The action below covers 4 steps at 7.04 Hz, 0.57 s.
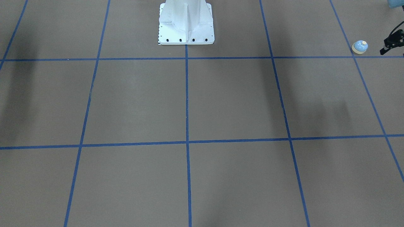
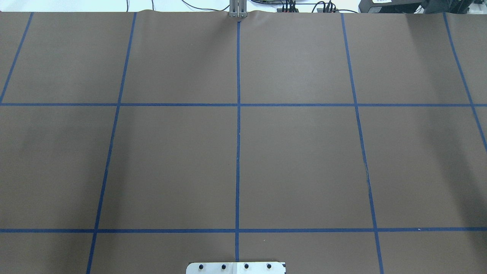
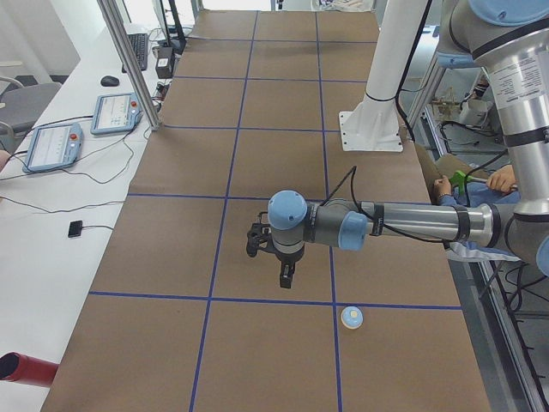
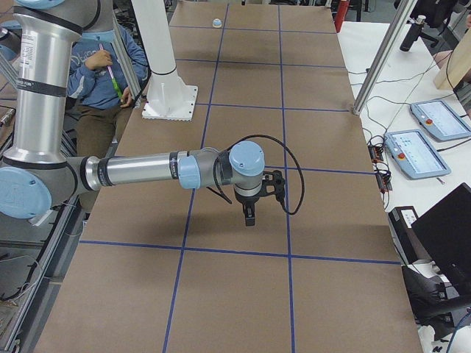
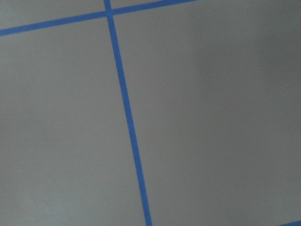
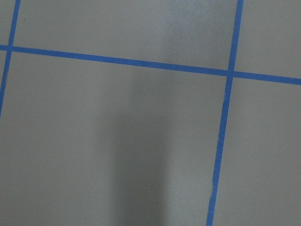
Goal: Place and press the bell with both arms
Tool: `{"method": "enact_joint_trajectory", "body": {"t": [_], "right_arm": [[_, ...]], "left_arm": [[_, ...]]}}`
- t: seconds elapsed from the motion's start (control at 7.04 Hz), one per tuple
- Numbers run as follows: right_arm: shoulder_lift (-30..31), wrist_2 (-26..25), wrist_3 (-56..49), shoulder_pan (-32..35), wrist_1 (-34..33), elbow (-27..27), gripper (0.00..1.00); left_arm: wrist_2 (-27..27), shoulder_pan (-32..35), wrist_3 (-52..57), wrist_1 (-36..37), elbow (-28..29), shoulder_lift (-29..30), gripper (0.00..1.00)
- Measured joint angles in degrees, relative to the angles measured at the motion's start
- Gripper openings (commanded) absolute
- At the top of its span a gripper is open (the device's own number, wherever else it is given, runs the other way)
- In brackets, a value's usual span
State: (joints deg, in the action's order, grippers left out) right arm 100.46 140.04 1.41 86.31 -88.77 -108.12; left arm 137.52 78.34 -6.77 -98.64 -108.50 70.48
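One small light-blue domed bell (image 1: 359,47) with a cream base ring and button sits upright on the brown paper-covered table (image 1: 221,104). It is near the black two-finger left claw (image 1: 391,44), lower than it and not touching. That claw is cut off by the front view's edge, but it is open. The black right claw (image 4: 250,215) points down well apart from the bell, and is open too. Two grey-and-silver arms show, left (image 3: 412,225) and right (image 4: 140,170), and one white pedestal (image 1: 186,22).
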Motion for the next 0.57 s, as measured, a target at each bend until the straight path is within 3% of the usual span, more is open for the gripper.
{"method": "enact_joint_trajectory", "body": {"t": [0.57], "right_arm": [[-0.03, 0.36, 0.00, 0.00, 0.45, -0.35, 1.00]], "left_arm": [[0.47, -10.84, -3.49, -2.12, 6.02, -0.37, 1.00]]}}
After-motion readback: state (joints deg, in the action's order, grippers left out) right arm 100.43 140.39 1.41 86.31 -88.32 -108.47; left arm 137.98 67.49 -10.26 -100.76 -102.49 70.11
